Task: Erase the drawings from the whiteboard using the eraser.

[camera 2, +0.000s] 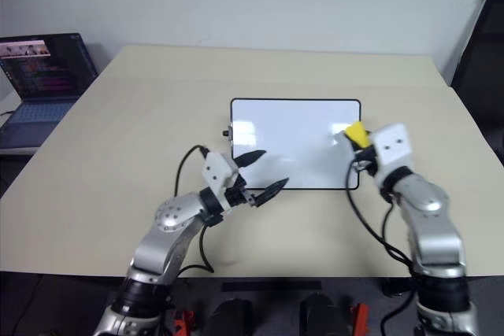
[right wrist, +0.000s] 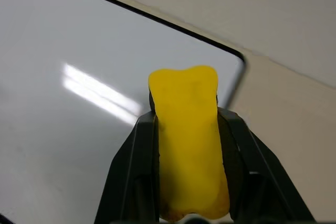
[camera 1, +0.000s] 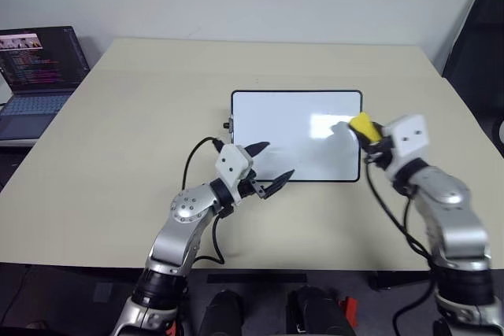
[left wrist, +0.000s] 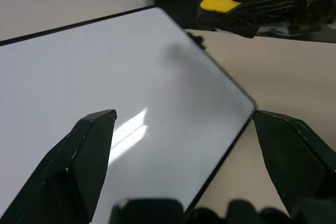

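The eraser (right wrist: 186, 140) is sitting pinched between the jaws of the right gripper (camera 1: 364, 136), its yellow body sticking out past the black fingertips, and it is hanging over the right edge of the whiteboard (camera 1: 291, 127), near the board's far right corner; whether it is touching the surface cannot be told. The left gripper (camera 1: 268, 169) is hovering at the near left part of the whiteboard with its jaws spread wide and gripping nothing, one fingertip over the white surface and the other near the board's front edge. The whiteboard is lying flat on the beige counter (camera 1: 118, 131), roughly at its middle, well apart from an open laptop (camera 1: 35, 76) standing off the counter's far left side. The laptop's screen is showing lines of coloured text too small to read, and no brand or label is readable on the eraser or the board. The whiteboard is looking glossy and white inside a thin black frame with rounded corners, with a small black knob on its left side, and it is reflecting bright streaks of ceiling light. Its surface is looking clean, with no marks to make out. The eraser is showing as a smooth, bright yellow block with rounded, slightly lobed corners at its free end.
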Motion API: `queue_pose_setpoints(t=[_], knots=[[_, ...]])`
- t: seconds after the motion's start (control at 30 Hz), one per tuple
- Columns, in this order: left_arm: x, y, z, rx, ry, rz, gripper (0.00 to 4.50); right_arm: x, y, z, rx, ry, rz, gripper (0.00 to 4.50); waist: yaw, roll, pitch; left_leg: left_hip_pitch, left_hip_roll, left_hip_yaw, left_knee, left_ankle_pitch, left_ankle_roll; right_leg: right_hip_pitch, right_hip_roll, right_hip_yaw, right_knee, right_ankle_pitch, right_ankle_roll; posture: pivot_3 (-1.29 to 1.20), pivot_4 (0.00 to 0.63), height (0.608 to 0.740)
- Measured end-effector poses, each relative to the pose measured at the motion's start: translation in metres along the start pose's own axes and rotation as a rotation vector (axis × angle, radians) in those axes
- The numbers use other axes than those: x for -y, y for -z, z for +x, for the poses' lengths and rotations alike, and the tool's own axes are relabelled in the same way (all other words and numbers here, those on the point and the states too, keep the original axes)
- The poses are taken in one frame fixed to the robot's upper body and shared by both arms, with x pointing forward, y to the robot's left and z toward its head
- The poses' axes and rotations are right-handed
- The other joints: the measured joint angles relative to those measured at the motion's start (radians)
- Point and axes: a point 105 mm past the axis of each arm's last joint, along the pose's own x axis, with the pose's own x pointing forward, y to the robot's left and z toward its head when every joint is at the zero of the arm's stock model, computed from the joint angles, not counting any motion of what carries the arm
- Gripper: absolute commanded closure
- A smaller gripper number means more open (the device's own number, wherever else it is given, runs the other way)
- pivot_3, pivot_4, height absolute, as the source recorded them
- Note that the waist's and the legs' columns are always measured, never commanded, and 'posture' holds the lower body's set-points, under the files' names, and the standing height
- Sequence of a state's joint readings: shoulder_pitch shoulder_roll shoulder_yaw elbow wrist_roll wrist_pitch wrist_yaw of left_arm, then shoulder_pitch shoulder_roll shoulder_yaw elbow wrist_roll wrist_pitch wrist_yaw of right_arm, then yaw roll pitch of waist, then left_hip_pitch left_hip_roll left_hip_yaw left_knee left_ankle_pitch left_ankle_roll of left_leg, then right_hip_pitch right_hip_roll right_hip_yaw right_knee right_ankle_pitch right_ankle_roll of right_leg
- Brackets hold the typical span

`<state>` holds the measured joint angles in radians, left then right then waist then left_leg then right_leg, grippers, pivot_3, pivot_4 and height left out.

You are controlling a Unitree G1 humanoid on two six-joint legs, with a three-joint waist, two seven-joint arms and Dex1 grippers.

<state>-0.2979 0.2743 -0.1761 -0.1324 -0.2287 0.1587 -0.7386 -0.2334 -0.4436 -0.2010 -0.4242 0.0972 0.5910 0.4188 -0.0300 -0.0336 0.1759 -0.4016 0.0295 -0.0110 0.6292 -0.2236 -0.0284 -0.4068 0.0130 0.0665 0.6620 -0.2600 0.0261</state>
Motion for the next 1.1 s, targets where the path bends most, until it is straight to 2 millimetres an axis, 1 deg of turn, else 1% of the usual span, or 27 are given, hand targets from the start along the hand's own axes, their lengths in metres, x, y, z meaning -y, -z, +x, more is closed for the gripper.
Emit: queue_pose_setpoints(t=[0.1, 0.23, 0.33, 0.47, 0.57, 0.73, 0.9, 1.1], knots=[[0.013, 0.003, 0.007, 0.006, 0.122, -0.023, 0.0, 0.018, 0.017, -0.015, -0.099, 0.061, 0.018, 3.37, -0.007, 0.0, 0.0, 0.001, 0.0, 0.003, 0.0, 0.0, 0.0, 0.0, 0.001, 0.001, 0.001, 0.0, 0.0, 0.0, 0.15, 0.74], [0.024, 0.011, 0.016, -0.012, 0.281, -0.025, 0.0, 0.031, 0.043, -0.03, -0.238, 0.127, 0.123, 3.37, -0.006, 0.0, 0.0, 0.001, 0.0, 0.003, 0.0, 0.0, 0.0, 0.0, 0.001, 0.001, 0.001, 0.0, 0.0, 0.0, 0.15, 0.74], [0.032, 0.014, 0.018, -0.03, 0.39, -0.019, 0.0, 0.032, 0.056, -0.036, -0.299, 0.147, 0.169, 3.37, -0.006, 0.0, 0.0, 0.001, 0.0, 0.004, 0.0, 0.0, 0.0, 0.0, 0.001, 0.002, 0.0, 0.0, 0.0, 0.0, 0.15, 0.74], [0.043, 0.026, 0.012, -0.088, 0.527, -0.009, 0.0, 0.032, 0.064, -0.037, -0.33, 0.165, 0.204, 3.37, -0.006, 0.0, 0.0, 0.001, 0.0, 0.005, 0.0, 0.0, 0.0, 0.0, 0.001, 0.002, 0.0, 0.0, 0.001, 0.0, 0.15, 0.74], [0.044, 0.033, 0.01, -0.118, 0.557, -0.001, 0.0, 0.032, 0.068, -0.037, -0.343, 0.174, 0.214, 3.37, -0.005, 0.0, 0.0, 0.001, 0.0, 0.005, 0.0, 0.0, 0.0, -0.001, 0.001, 0.002, 0.0, 0.0, 0.001, 0.0, 0.15, 0.74], [0.039, 0.03, 0.013, -0.12, 0.564, 0.051, 0.0, 0.031, 0.082, -0.035, -0.383, 0.181, 0.268, 3.37, -0.004, 0.0, 0.0, 0.001, 0.0, 0.005, 0.0, 0.0, 0.0, -0.001, 0.001, 0.002, 0.0, 0.0, 0.001, 0.0, 0.15, 0.74], [0.035, 0.037, 0.016, -0.145, 0.538, 0.074, 0.0, 0.028, 0.099, -0.033, -0.426, 0.195, 0.299, 3.37, -0.004, 0.0, 0.0, 0.001, 0.0, 0.005, 0.0, 0.0, 0.0, -0.001, 0.001, 0.002, 0.0, 0.0, 0.001, 0.0, 0.15, 0.74], [0.031, 0.038, 0.017, -0.154, 0.539, 0.13, 0.0, 0.029, 0.103, -0.032, -0.432, 0.206, 0.303, 3.37, -0.004, 0.0, 0.0, 0.001, 0.0, 0.006, 0.0, 0.0, 0.0, -0.001, 0.001, 0.003, 0.0, 0.0, 0.001, 0.0, 0.15, 0.74]])
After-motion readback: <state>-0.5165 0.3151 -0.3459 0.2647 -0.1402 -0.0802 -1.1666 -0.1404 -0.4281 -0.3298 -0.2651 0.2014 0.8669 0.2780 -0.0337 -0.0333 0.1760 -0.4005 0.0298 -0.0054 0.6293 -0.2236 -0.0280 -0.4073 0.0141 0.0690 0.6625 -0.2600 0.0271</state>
